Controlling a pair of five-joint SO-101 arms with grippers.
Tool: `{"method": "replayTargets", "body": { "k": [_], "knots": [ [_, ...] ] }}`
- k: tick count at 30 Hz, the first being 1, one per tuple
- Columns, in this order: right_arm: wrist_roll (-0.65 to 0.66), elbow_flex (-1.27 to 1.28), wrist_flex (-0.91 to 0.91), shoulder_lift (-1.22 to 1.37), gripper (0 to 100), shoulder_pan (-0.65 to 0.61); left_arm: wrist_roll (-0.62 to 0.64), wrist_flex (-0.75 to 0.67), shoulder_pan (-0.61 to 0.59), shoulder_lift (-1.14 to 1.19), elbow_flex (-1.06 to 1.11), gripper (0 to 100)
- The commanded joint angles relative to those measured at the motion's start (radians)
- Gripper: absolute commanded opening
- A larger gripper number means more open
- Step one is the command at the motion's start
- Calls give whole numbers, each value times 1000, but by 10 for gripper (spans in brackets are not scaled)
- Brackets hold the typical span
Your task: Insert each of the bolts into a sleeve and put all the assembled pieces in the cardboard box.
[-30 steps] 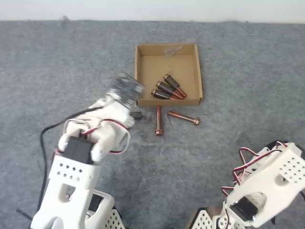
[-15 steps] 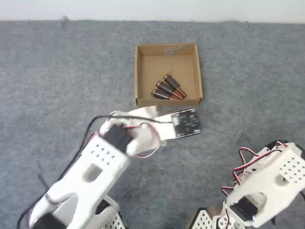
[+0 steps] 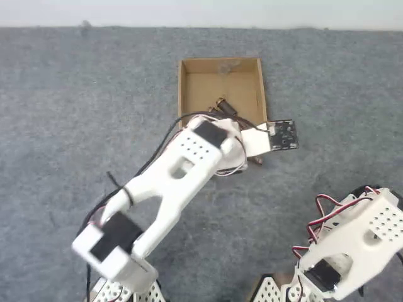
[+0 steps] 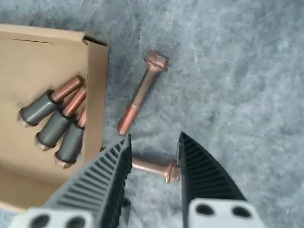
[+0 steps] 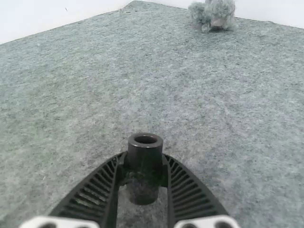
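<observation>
Bright, diffuse light falls evenly over the grey felt-covered bench [image 3: 75, 94]. Shadows are soft and faint beside the white plastic left arm [image 3: 182, 170] and the brown cardboard box [image 3: 181, 94].

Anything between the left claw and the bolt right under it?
Nothing visible. The left claw is open with that bolt lying on the carpet between its fingers; the second loose bolt lies apart from it.

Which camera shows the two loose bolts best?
The left wrist view: one bolt lies beside the box, a second bolt between the left tool's open jaws. In the high view the left arm mostly covers them; the right wrist view faces a sleeve.
</observation>
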Motion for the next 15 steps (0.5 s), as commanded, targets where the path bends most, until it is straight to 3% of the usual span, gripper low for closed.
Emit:
{"method": "replayTargets", "body": {
  "k": [1, 15],
  "knots": [
    [-11, -12, -33, -10, 7, 5, -40, -11, 12, 74, -114, 152],
    [-11, -12, -33, -10, 7, 5, -48, -6, 46, 451, -452, 152]
  ]
}}
